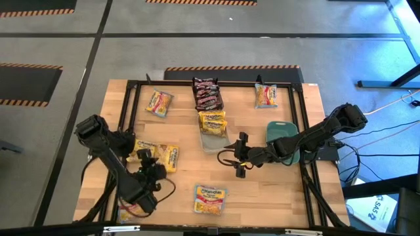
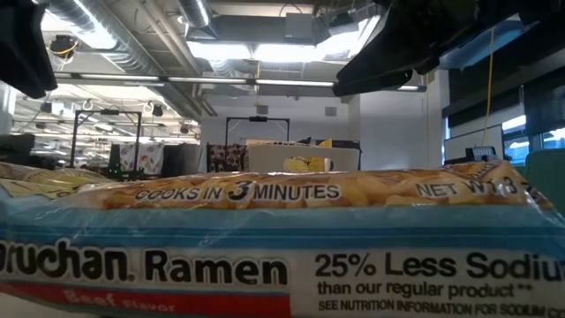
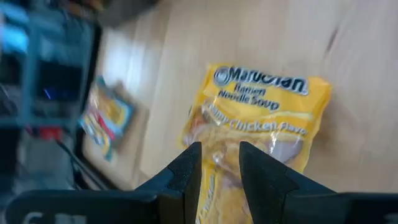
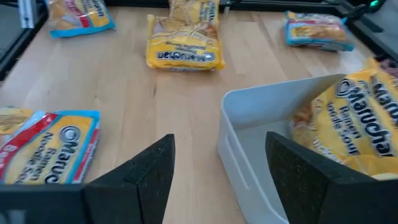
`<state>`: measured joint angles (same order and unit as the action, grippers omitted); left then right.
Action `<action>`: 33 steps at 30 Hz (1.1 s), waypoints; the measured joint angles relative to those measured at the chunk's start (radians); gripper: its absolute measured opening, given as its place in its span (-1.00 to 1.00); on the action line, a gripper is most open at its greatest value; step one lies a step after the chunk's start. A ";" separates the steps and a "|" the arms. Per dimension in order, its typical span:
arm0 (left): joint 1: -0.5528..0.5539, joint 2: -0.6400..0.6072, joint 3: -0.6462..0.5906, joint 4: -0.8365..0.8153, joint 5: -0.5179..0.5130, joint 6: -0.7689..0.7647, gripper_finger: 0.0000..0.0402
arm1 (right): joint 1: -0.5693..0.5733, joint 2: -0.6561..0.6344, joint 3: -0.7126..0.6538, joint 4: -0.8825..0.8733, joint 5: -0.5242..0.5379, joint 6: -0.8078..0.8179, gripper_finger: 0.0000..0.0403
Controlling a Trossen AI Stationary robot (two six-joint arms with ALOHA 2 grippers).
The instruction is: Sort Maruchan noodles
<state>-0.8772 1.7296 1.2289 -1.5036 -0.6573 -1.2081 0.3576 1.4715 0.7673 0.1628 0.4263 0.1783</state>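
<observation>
My left gripper (image 3: 221,165) (image 1: 149,172) is over the table's near left part, part open and empty above a yellow Maruchan chicken noodle packet (image 3: 261,118) (image 1: 163,157). My right gripper (image 4: 221,168) (image 1: 239,158) hangs open mid-table, its fingers on either side of a corner of the clear bin (image 4: 249,143) (image 1: 209,143) without touching it. Yellow packets (image 1: 213,122) lie in that bin. Dark brown-red packets (image 1: 207,94) lie flat behind it. Orange-yellow packets lie flat at the far left (image 1: 159,103), far right (image 1: 266,96) and near edge (image 1: 210,198). My left gripper holds nothing between its two fingers, which slant downward. The yellow packet lies beyond the fingertips, printed face up.
A teal bin (image 1: 282,139) sits under my right arm at the table's right. A black frame (image 1: 131,98) runs round the work area. The packet at the near edge (image 2: 282,238) fills the low view. Bare wood (image 1: 262,190) lies at the near right.
</observation>
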 joint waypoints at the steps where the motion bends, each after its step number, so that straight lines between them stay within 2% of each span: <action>1: 0.017 -0.011 0.000 0.000 0.031 -0.011 -0.49 | 0.000 0.000 0.000 0.000 -0.008 0.000 0.15; 6: 0.102 -0.064 -0.021 0.006 0.239 0.034 -0.50 | 0.000 0.000 0.000 0.000 -0.018 0.001 0.15; 11: 0.152 -0.165 -0.135 0.087 0.284 0.072 -0.51 | 0.002 0.000 0.000 -0.011 -0.019 0.025 0.15; 15: 0.193 -0.218 -0.255 0.271 0.337 0.121 -0.51 | 0.002 0.000 0.000 -0.012 -0.019 0.027 0.15; 21: 0.227 -0.210 -0.369 0.570 0.362 0.258 -0.51 | 0.002 0.000 0.000 -0.006 -0.018 0.026 0.15; 25: 0.249 -0.210 -0.413 0.806 0.385 0.342 -0.51 | 0.002 0.000 0.000 0.003 -0.017 0.026 0.15; 29: 0.270 -0.210 -0.426 1.016 0.362 0.413 -0.51 | 0.002 0.000 0.000 0.011 -0.017 0.026 0.15; 33: 0.304 -0.210 -0.402 1.110 0.373 0.505 -0.51 | 0.002 0.000 0.000 0.026 -0.018 0.026 0.15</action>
<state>-0.5729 1.5200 0.8269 -0.3939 -0.2847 -0.7033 0.3595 1.4715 0.7676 0.1884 0.4080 0.2047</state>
